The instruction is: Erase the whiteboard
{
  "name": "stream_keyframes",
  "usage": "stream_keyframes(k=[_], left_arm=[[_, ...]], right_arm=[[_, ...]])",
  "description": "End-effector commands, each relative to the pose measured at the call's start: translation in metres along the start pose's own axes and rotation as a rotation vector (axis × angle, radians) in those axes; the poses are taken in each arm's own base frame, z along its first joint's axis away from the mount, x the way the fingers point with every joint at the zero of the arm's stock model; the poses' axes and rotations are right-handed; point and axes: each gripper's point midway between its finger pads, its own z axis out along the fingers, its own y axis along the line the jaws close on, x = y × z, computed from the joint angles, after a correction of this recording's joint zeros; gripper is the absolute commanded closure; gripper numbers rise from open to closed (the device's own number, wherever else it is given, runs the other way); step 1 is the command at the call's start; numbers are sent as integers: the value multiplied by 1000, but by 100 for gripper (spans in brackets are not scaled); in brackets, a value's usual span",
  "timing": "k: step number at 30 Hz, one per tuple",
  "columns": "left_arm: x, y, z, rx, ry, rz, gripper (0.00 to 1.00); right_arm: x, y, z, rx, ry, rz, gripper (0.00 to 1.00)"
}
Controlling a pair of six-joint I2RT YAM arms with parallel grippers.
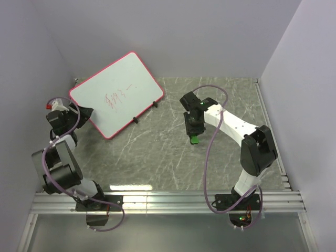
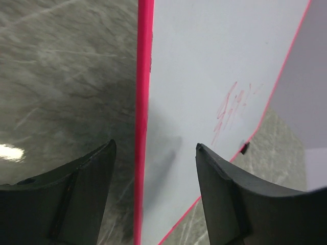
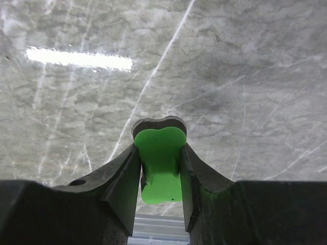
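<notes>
The whiteboard, white with a pink-red rim, red scribbles and two black clips, is tilted up at the back left. My left gripper is open, its jaws straddling the board's left edge without visibly touching it. The scribbles also show in the left wrist view. My right gripper is shut on the small green bow-shaped eraser, held above the marble table, right of the board. The eraser shows as a green tip in the top view.
The grey marble tabletop spreads between the arms. White walls close the back and both sides. A metal rail runs along the near edge, and another rail along the right side.
</notes>
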Motion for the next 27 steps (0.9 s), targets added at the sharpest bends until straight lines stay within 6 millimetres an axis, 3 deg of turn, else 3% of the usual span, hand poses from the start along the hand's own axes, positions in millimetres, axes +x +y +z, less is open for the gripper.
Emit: stream_keyframes(k=[1,6,10,18,21,24,25,27], left_arm=[[-18,-39,6,215,-23,27,31],[-4,-57,15,297,46,53,33],[12,-70,18,325,85,59,47],[52,-82,4,258,179,81,60],[68,-81,-5,205,202,76,72],[75,-79,-13,162,191,58,92],[78,-77,-15,144,190,56,100],[78,-69,-19,84,165,56,100]], right_arm=[[-3,-3,-17,7,-24,-19,100],[-6,5,-16,-19,-22,-2,100],[-13,14,-18,-33,-37,0,100],[-33,24,-24,-59,-110,22,100],[-44,42,-28,-134,-141,42,100],[-68,80,-47,-330,-212,67,100],[-82,104,-58,-455,-249,81,100],[-100,134,-74,-607,-275,99,100]])
